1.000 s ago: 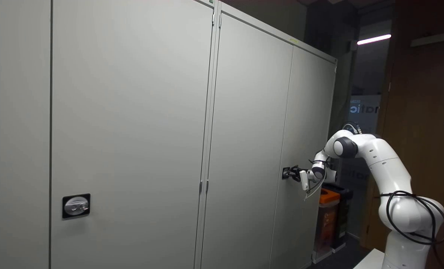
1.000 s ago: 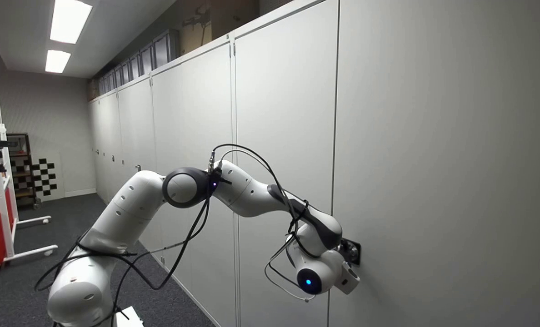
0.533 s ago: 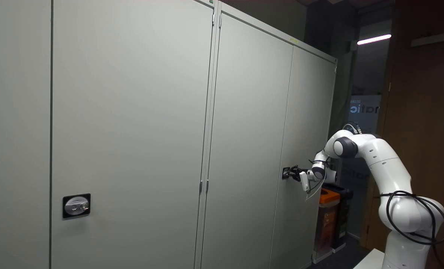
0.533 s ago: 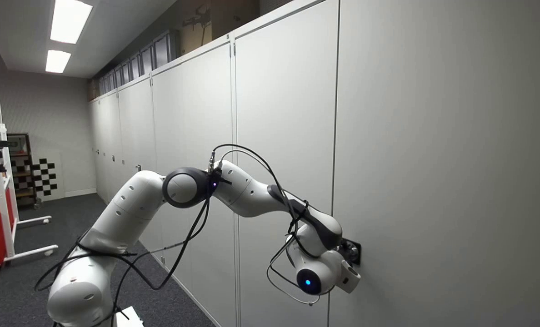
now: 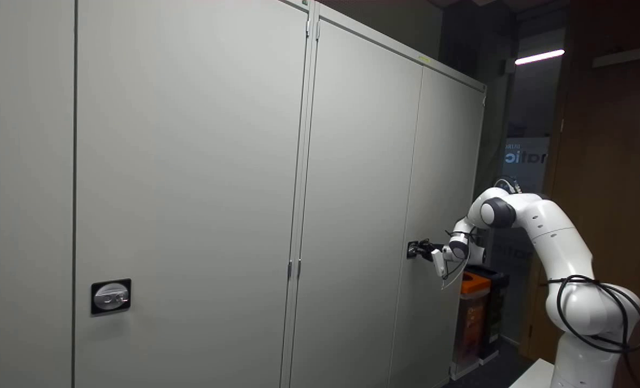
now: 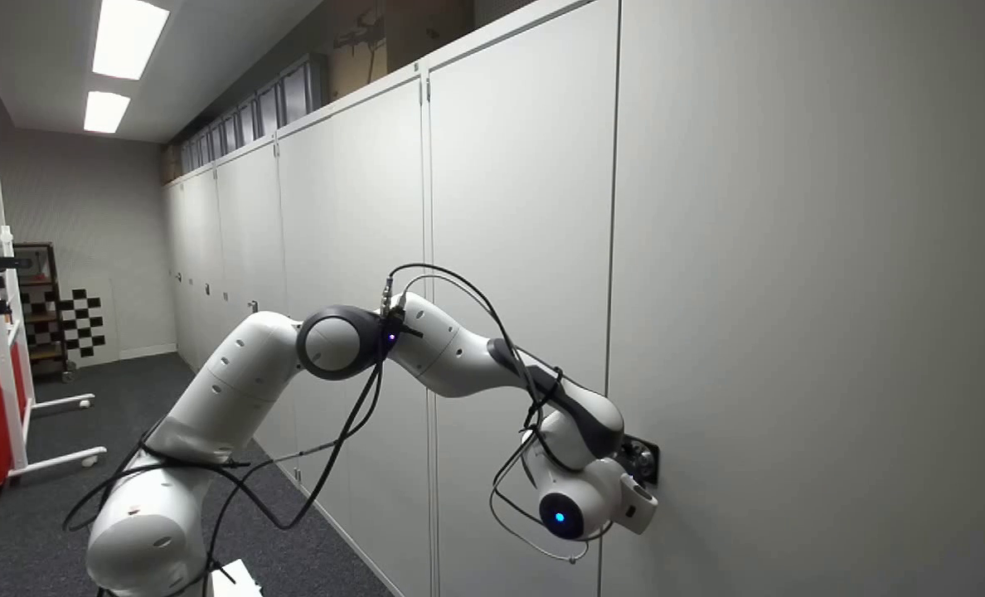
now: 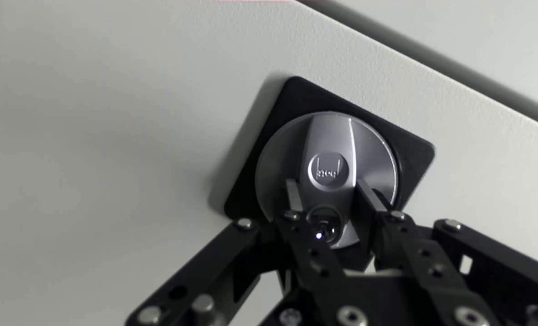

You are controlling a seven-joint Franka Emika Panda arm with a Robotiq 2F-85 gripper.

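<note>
A silver lock handle (image 7: 330,131) sits in a round dish on a square black plate (image 7: 414,158), mounted on the grey cabinet door (image 7: 115,113). In the wrist view my gripper (image 7: 327,186) has one finger on each side of the handle, shut on its lower part around the keyhole end. The right finger lies against the handle's side; the left one is partly lost in shadow. The handle stands at a slant to the plate's edges. In an exterior view the gripper (image 5: 421,249) reaches the plate; in an exterior view the wrist mostly hides the black plate (image 6: 650,460).
A narrow seam (image 7: 432,59) runs beside the plate between the two doors. Another lock handle (image 5: 111,297) is on the neighbouring cabinet. An orange-topped bin (image 5: 475,283) stands past the cabinet's end. A loose cable (image 6: 534,547) hangs under the wrist.
The wrist has turned very slightly, and the cable loop below it hangs a little lower and further right in an exterior view. The gripper stays at the handle; the doors look unmoved.
</note>
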